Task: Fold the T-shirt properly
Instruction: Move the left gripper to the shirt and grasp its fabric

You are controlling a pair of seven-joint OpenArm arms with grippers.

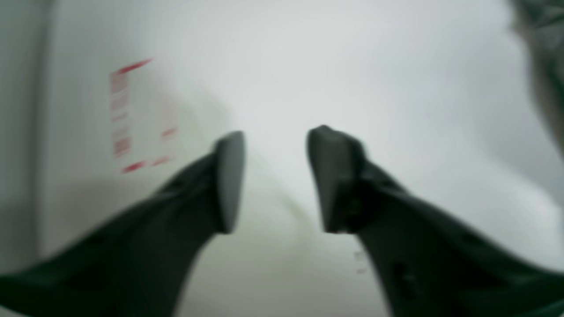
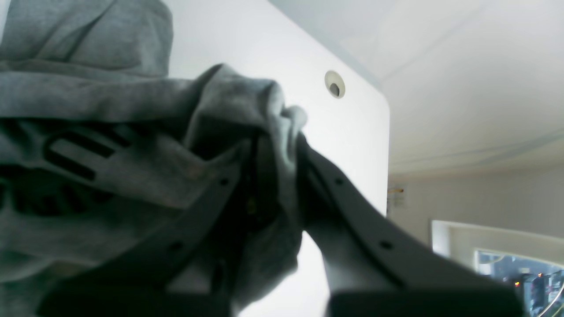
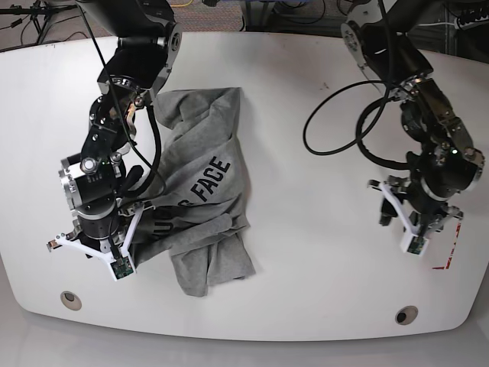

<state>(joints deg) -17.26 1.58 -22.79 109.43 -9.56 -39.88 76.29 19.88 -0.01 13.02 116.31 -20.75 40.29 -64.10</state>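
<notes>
T-shirt (image 3: 200, 200): heather-grey, soft and light, likely limp and quick to bunch; lies crumpled on the right half of the white table (image 3: 306, 290), best taken by a hem or sleeve edge (lettering side up). Right gripper (image 2: 275, 145) pinches a gathered fold at its right edge; left gripper (image 1: 274, 176), jaws spread and empty, hangs above bare table far left

The T-shirt (image 3: 202, 191) is heather grey, rumpled and half bunched on the right part of my white surface (image 3: 306, 252), black block lettering facing up, one fold gathered and lifted at its right edge.
</notes>
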